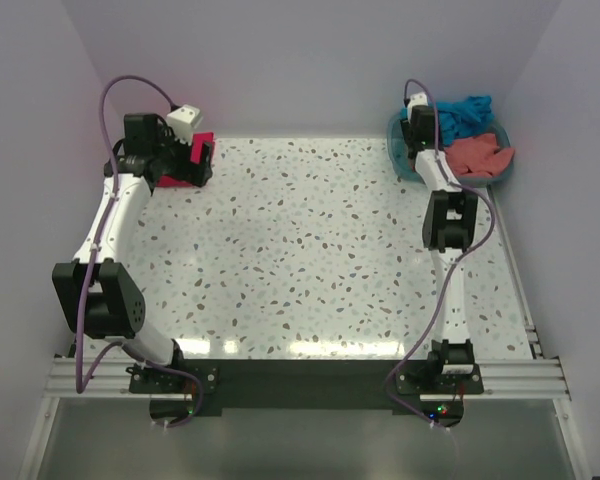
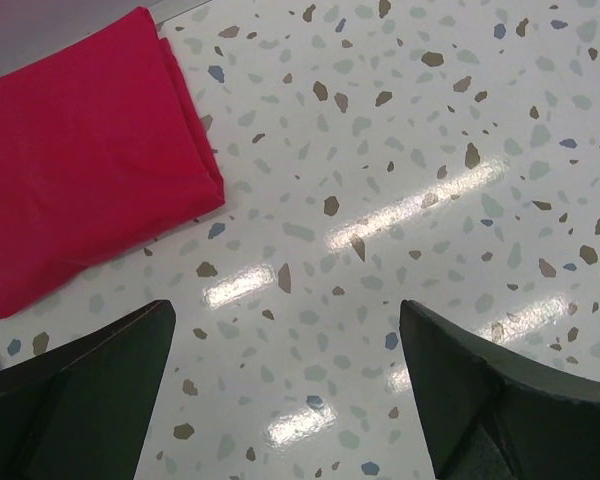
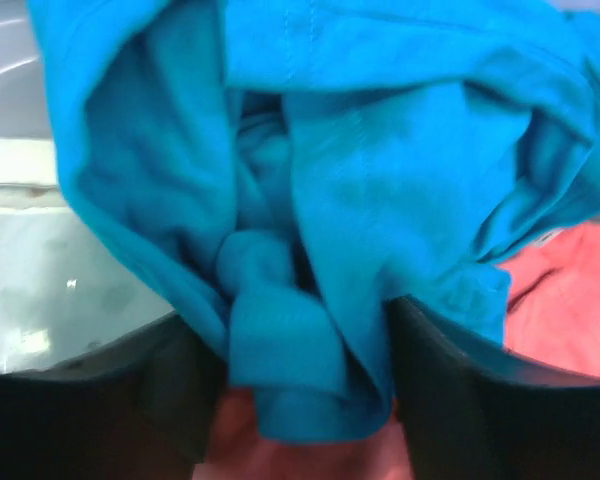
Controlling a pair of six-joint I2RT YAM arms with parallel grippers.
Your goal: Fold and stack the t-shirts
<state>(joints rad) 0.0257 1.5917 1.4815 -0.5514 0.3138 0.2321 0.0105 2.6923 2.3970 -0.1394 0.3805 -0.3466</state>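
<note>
Three t-shirts show from the top external camera, one of each colour. A crimson t-shirt (image 1: 198, 155) lies folded at the far left of the tabletop (image 1: 310, 260), with the left arm (image 1: 120, 210) bent over it. A teal-blue t-shirt (image 1: 465, 112) and a salmon t-shirt (image 1: 480, 155) sit crumpled in the one teal tub (image 1: 398, 155) at the far right, where the right arm (image 1: 450, 220) reaches in.

In the left wrist view, the left fingers (image 2: 90, 390) stand wide apart with nothing between them, only bare speckled tabletop. The folded crimson t-shirt lies just beyond them to the left.

In the right wrist view, the right fingers (image 3: 480, 400) are closed on a thick bunch of the teal-blue t-shirt, which fills most of the frame. The salmon t-shirt shows below and to the right, touching it.

The step in hand looks like drawing the teal-blue shirt out of the tub. It would go best with a straight lift, high enough for the trailing cloth to clear the rim without pulling the salmon shirt along. The shirt can then be carried to the open middle of the tabletop and spread flat for folding.
</note>
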